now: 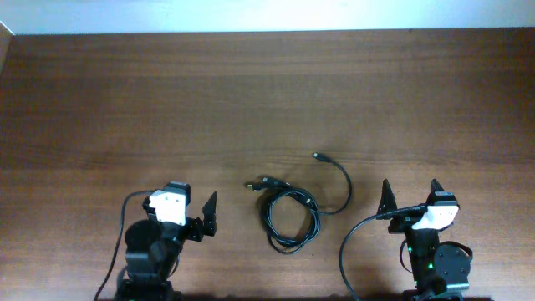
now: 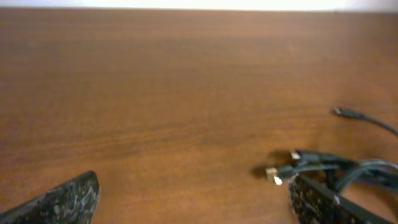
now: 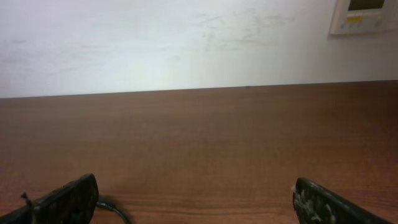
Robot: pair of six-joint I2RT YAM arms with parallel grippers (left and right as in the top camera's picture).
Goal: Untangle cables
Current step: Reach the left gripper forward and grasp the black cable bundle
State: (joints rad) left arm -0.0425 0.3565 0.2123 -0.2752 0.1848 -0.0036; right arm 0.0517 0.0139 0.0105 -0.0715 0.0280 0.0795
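Note:
The cables (image 1: 288,213) are thin black cords lying in a tangled coil on the wooden table, between the two arms. One cord arcs up and right to a plug end (image 1: 318,155), and metal-tipped plugs (image 1: 253,185) stick out at the coil's upper left. My left gripper (image 1: 185,202) is open and empty, left of the coil. In the left wrist view the plugs and coil (image 2: 323,165) lie by my right finger, with the jaws (image 2: 193,205) wide apart. My right gripper (image 1: 411,192) is open and empty, right of the coil. The right wrist view (image 3: 199,205) shows only a bit of cord (image 3: 109,205) by the left finger.
The brown wooden table (image 1: 267,92) stretches bare toward the far edge. A white wall (image 3: 186,43) stands behind it, with a small white wall panel (image 3: 364,15) at the upper right. Thicker black arm wires (image 1: 347,251) loop beside the right arm's base.

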